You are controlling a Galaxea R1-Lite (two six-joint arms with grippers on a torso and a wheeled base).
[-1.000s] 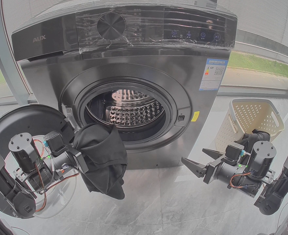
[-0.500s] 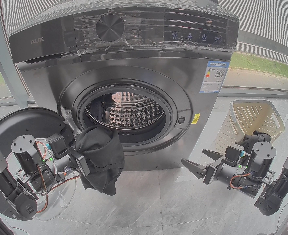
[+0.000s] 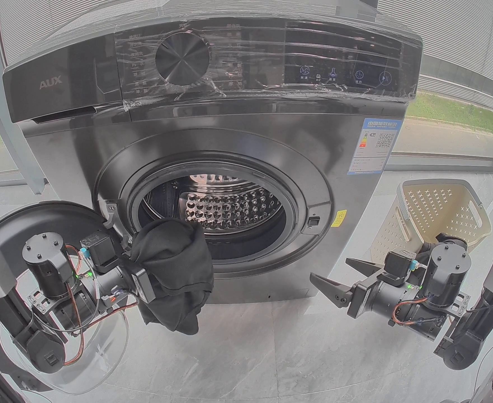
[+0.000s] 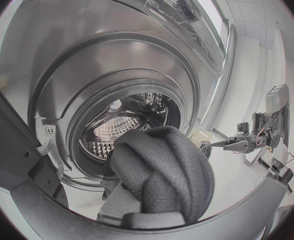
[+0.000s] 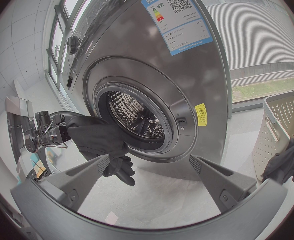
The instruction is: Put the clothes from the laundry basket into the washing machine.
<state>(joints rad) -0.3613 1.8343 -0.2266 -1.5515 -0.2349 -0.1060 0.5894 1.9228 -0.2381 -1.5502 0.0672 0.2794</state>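
black garment at the drum mouth

the left gripper [image 3: 145, 278] is clenched on a black garment [image 3: 173, 264], bunched just before the lower left rim of the open mouth of the washing machine [image 3: 229, 124], its tail hanging toward the floor (it likely needs a lift to clear the lip). the door [image 3: 39, 225] is swung wide left, out of the path. the right gripper [image 3: 336, 272], jaws spread and empty, sits near the laundry basket [image 3: 470, 202], where another dark piece [image 5: 287, 157] drapes over the rim.

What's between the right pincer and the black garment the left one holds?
The washer's lower front, with bare floor tiles below it, from the right pincer to the black garment; the head view shows it.
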